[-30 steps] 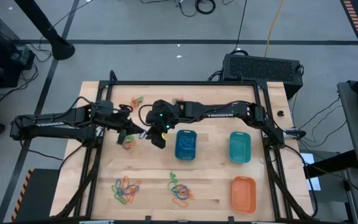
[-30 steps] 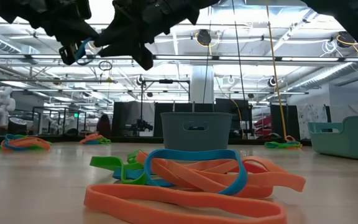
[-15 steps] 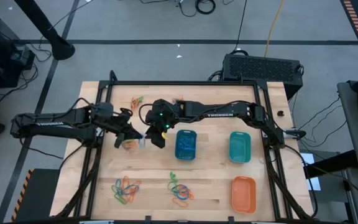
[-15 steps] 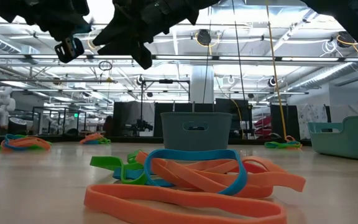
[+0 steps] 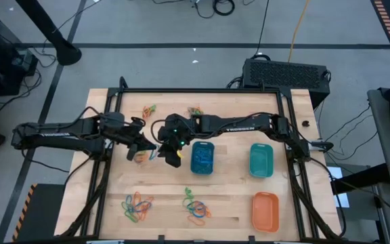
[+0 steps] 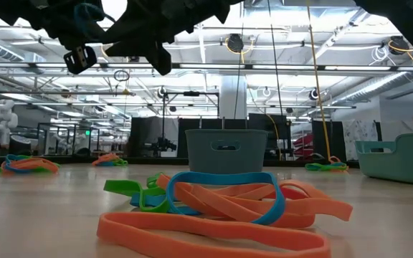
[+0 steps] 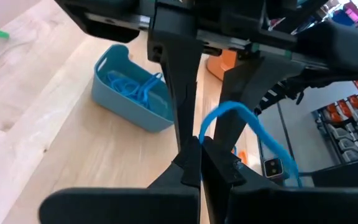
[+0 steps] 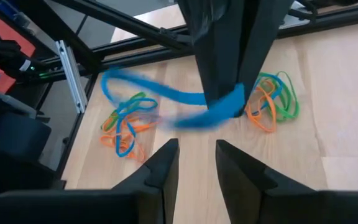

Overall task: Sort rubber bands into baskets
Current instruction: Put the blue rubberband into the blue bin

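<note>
The blue rubber band (image 7: 247, 121) is now pinched by the clenched left claw (image 5: 153, 150); the right claw (image 5: 172, 154) (slightly parted, empty) is shifted slightly sideways.

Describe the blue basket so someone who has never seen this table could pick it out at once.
Start at the wooden table seen from above and find the three tubs on its right half. The blue basket is the one nearest the table's middle, just right of where the two hands meet. Unlike the teal basket beside it and the orange basket, it is blue and already holds blue rubber bands.
</note>
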Robot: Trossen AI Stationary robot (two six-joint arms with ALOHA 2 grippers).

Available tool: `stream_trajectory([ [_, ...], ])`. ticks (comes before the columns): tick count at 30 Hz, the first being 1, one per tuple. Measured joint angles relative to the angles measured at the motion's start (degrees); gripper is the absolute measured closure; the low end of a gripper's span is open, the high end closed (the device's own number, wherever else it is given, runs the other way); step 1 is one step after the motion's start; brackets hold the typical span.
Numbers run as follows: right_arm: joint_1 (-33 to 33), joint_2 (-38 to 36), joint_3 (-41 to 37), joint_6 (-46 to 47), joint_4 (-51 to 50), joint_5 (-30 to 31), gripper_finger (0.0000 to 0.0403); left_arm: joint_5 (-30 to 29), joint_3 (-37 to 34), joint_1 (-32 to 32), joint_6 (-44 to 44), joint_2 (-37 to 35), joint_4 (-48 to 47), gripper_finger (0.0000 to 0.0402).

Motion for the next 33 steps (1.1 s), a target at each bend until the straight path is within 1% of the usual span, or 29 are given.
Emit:
stream_trajectory([
  [9, -0.10, 0.00, 0.00, 0.22, -0.76, 0.13, 0.0328, 0.39, 0.02, 0.00, 1.48, 2.02, -0.07, 0.0400],
  [17, -0.93, 0.00, 0.00, 0.20, -6.80, -0.29, 0.0324, 0.56, 0.02, 0.00, 4.42, 1.49, -0.27, 0.0400],
  [18, -1.14, 0.00, 0.00, 0.18, -7.53, -0.82, 0.0324, 0.13, 0.02, -0.02, 4.77, 1.51, -0.33, 0.0400],
  [23, -1.98, 0.00, 0.00, 0.22, -8.20, -8.82, 0.0323, -1.69, 0.02, -0.02, 8.78, 1.53, -0.53, 0.0400],
  [27, -1.97, 0.00, 0.00, 2.14, -6.46, -9.18, 0.0323, -5.48, 0.02, -0.01, 9.61, 1.53, -0.53, 0.0400],
  [33, -1.96, 0.00, 0.00, 3.26, -3.54, -8.96, 0.0323, -7.61, 0.02, -0.02, 10.94, 1.53, -0.51, 0.0400],
])
